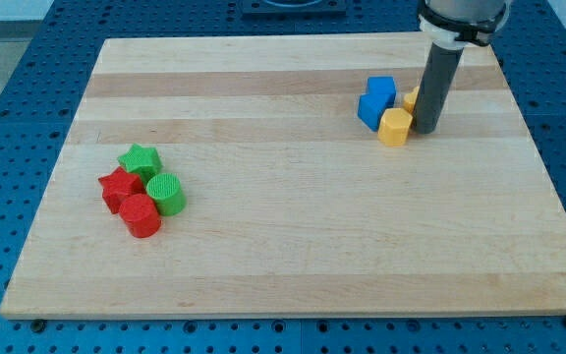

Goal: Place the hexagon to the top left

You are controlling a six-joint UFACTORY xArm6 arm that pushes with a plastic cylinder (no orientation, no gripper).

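Observation:
A yellow hexagon block (394, 127) lies on the wooden board (293, 226) at the upper right. My tip (425, 129) stands right against its right side. A second yellow block (413, 97) is mostly hidden behind the rod. Two blue blocks (375, 100) sit just left and above the hexagon, touching it.
A cluster lies at the view's left: a green star (140, 159), a green cylinder (166, 194), a red star (119, 186) and a red cylinder (141, 215). A blue perforated table (8, 118) surrounds the board.

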